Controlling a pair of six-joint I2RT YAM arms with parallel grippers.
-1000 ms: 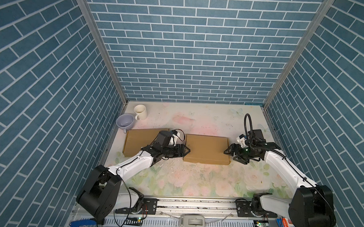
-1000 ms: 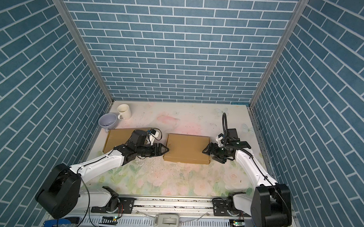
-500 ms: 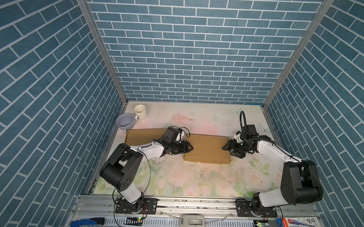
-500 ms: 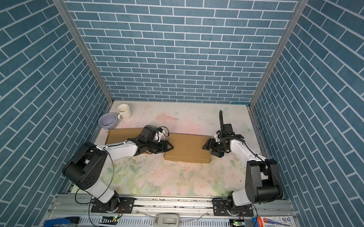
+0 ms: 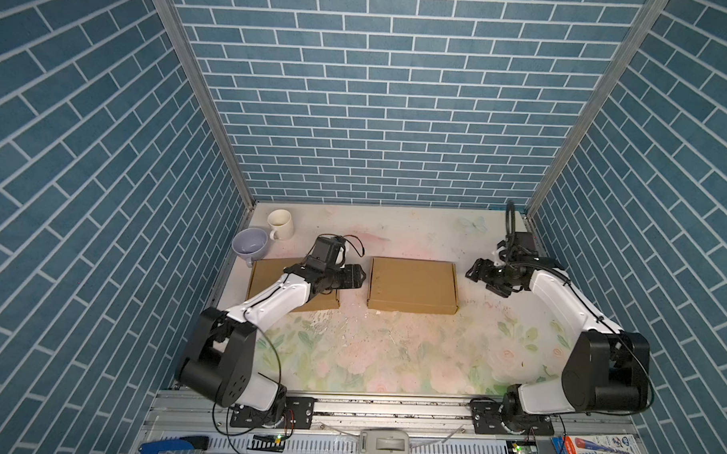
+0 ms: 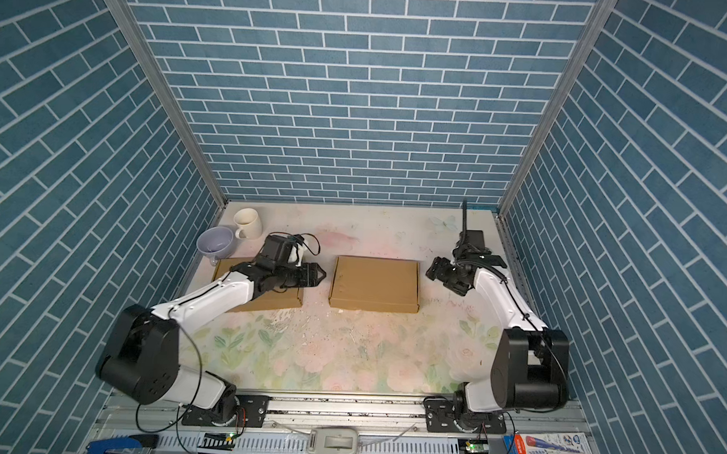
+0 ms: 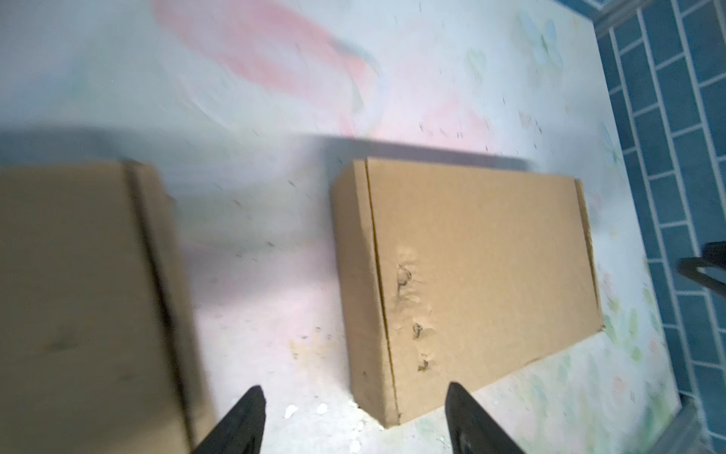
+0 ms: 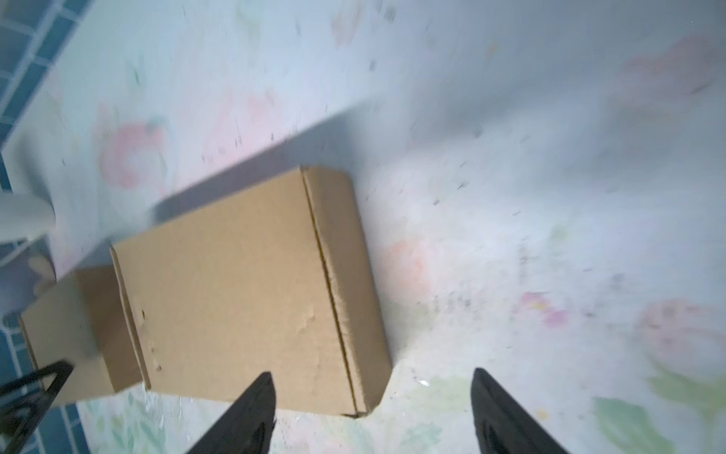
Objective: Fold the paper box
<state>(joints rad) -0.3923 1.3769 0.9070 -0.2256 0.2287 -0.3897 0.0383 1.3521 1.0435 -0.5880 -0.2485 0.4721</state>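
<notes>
Black grippers (image 7: 354, 387) (image 8: 372, 373) agape, both empty

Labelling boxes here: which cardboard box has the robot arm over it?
The left-hand box, beside the purple cup, partly covered by the left arm. The middle box lies fully uncovered.

Both top views look steeply down from high on the near side of the paper box (image 5: 413, 284) over the whole bench (image 5: 390, 362); each wrist view, low and close, faces that shared box from an opposite end.
</notes>
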